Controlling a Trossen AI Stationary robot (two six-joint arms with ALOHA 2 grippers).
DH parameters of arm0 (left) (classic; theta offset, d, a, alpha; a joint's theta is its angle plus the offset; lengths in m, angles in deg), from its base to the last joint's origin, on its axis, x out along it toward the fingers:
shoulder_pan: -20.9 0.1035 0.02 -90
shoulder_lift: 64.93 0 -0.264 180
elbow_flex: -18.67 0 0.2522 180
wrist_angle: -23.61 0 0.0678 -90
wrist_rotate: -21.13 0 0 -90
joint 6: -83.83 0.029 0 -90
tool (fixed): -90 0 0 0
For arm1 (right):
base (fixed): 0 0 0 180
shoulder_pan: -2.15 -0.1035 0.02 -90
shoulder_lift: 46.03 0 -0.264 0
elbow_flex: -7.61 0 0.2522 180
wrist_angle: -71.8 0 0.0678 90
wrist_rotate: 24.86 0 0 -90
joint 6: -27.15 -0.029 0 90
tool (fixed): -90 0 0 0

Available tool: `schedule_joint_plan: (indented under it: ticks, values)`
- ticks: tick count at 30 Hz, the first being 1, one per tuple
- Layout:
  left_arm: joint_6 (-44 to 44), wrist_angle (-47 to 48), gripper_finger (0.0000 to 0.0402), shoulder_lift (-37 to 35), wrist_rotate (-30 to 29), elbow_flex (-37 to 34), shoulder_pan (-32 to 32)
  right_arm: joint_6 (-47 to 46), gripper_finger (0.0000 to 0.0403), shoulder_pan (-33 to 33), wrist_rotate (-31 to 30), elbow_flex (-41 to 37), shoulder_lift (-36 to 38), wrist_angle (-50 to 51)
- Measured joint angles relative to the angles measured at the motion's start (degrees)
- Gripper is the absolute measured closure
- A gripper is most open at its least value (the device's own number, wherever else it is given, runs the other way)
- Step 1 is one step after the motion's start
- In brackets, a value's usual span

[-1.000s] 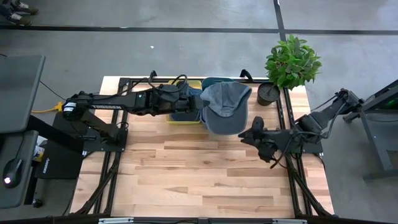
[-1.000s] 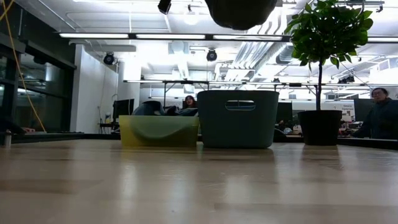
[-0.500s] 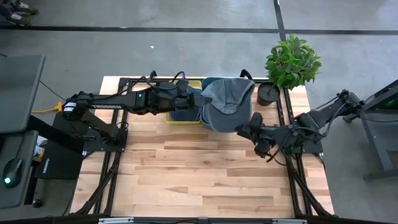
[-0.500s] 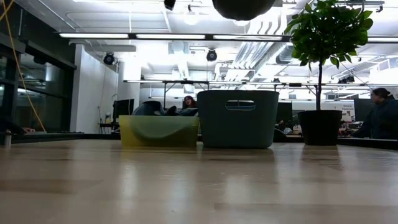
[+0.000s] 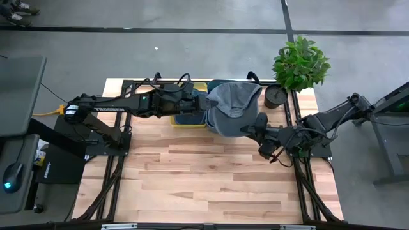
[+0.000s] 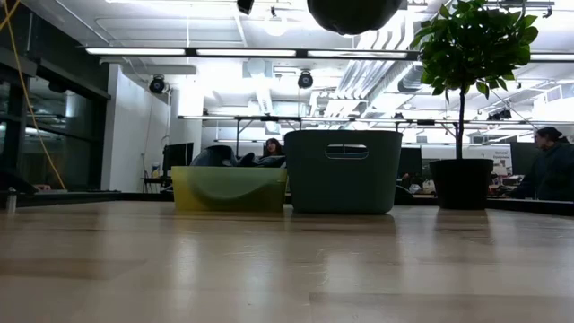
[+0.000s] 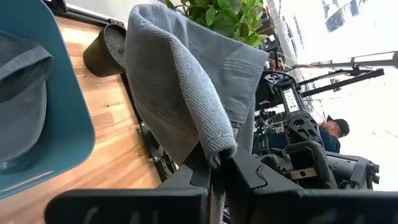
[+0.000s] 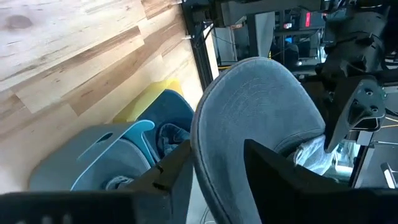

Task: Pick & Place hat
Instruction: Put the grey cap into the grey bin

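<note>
Above the teal plastic bin (image 5: 220,86), the left gripper (image 7: 214,171) fingers clamp the soft grey fabric cap (image 5: 233,105). The right gripper (image 8: 217,158) fingers straddle its stiffer brim, open. The cap is likely light and floppy; grip the brim.

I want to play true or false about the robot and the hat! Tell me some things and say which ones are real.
1. The grey hat is lying flat on the wooden table. False: it is held up in the air above the teal bin.
2. The left hand is pinching the hat's cloth. True.
3. The right hand is far away from the hat. False: its fingers sit on either side of the hat's brim.
4. A yellow bin stands next to the teal bin. True.
5. The potted plant stands in the middle of the table. False: it is at the far right corner.
6. The teal bin already has another cap in it. True.
</note>
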Motion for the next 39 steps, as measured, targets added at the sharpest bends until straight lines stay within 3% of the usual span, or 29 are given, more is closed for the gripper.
schedule_joint_plan:
  ticks: [9,15,26,29,34,39]
  values:
    - [0.02,0.37,0.0390,0.01,-0.13,-0.03,0.02,-2.48,0.0389,-0.10,0.66,-0.02,0.00,-0.46]
    - [1.51,0.64,0.0376,0.51,-0.06,-0.07,0.04,-5.93,0.0395,-0.11,0.75,0.00,0.00,-0.66]
    - [7.27,1.00,0.0220,0.57,0.19,0.00,-0.06,-9.62,0.0397,0.04,-3.95,0.00,0.02,1.15]
    - [7.37,3.85,0.0192,0.57,-2.29,0.00,-0.01,-9.96,0.0397,0.02,-3.79,0.00,0.02,2.09]
    - [9.10,13.14,0.0174,-1.12,-10.04,-0.01,-0.02,-10.88,0.0397,0.02,-1.65,0.00,0.02,3.30]
    - [8.96,21.75,0.0173,-3.10,-12.25,0.04,-0.08,-13.47,0.0397,1.13,2.20,0.00,0.02,4.51]
